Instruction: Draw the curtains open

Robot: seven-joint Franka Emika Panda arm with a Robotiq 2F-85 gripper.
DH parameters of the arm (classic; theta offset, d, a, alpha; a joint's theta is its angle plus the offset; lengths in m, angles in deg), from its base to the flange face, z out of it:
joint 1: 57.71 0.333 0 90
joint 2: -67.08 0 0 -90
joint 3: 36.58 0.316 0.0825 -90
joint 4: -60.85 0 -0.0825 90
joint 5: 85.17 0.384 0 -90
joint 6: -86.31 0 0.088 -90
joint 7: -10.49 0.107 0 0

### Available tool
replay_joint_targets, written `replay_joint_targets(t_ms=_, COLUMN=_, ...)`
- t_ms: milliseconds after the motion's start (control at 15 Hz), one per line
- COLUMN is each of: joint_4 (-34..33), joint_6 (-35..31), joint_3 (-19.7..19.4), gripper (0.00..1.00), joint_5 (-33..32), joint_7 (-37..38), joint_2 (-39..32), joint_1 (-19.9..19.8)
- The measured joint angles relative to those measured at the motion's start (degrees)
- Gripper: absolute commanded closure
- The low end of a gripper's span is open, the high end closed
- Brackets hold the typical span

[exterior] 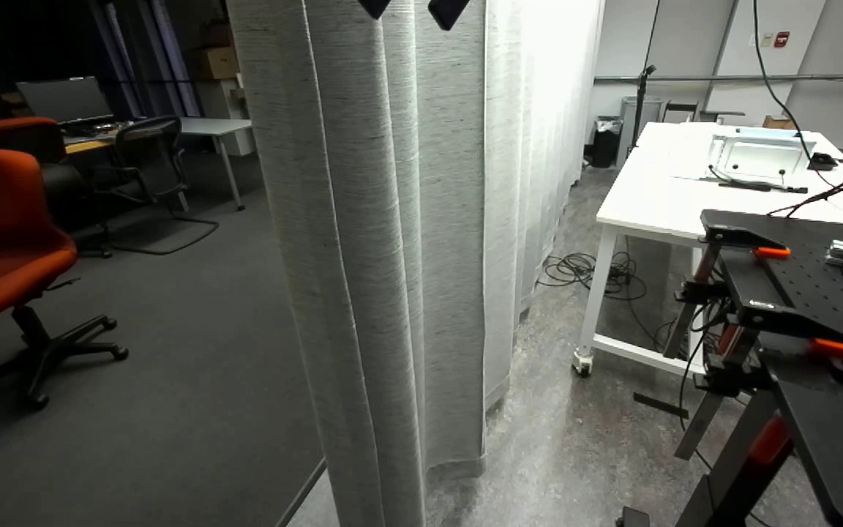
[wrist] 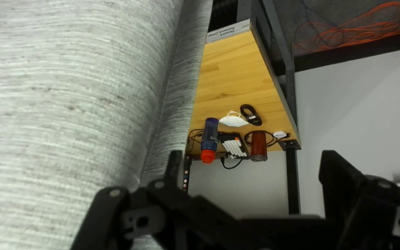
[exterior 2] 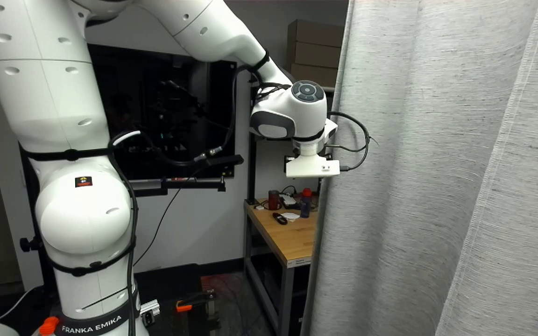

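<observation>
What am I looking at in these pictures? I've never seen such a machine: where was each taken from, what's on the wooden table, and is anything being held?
The white machine is a robot arm, ending in a gripper: a simple hand with two black fingers. Two pictures come from cameras standing out in the room; the third looks out from the arm's wrist, and there the room appears upside down. The tall pale cloth is a curtain, which the arm is meant to draw open. On the wooden table are a blue bottle, a small white block and a reddish cup, among other small things. Nothing is held: the fingers stand wide apart near the curtain's edge. Whether one touches the cloth, I can't tell.
</observation>
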Motion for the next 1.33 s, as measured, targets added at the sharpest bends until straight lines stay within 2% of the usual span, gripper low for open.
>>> replay_joint_targets(t_ms=267, joint_4=-3.1, joint_6=-2.2, joint_3=-0.2, gripper=0.0, joint_5=8.5, joint_7=-5.4, joint_2=-1.4, joint_1=0.0)
replay_joint_targets(t_ms=667, joint_4=-9.9, joint_6=-2.2, joint_3=-1.3, gripper=0.0, joint_5=30.9, joint_7=-17.4, joint_2=-3.5, joint_1=-0.2)
replay_joint_targets(t_ms=867, joint_4=-12.3, joint_6=-2.2, joint_3=-1.9, gripper=0.0, joint_5=38.1, joint_7=-22.5, joint_2=-5.2, joint_1=-0.5)
replay_joint_targets(t_ms=933, joint_4=-12.9, joint_6=-2.2, joint_3=-2.1, gripper=0.03, joint_5=39.6, joint_7=-23.8, joint_2=-5.9, joint_1=-0.5)
replay_joint_targets(t_ms=1000, joint_4=-13.5, joint_6=-2.2, joint_3=-2.2, gripper=0.27, joint_5=40.9, joint_7=-25.0, joint_2=-6.7, joint_1=-0.5)
replay_joint_targets(t_ms=1133, joint_4=-14.7, joint_6=-2.2, joint_3=-2.2, gripper=0.32, joint_5=42.5, joint_7=-26.7, joint_2=-8.4, joint_1=-0.5)
replay_joint_targets(t_ms=1333, joint_4=-16.5, joint_6=-2.2, joint_3=-2.4, gripper=0.56, joint_5=44.6, joint_7=-28.5, joint_2=-10.7, joint_1=-0.5)
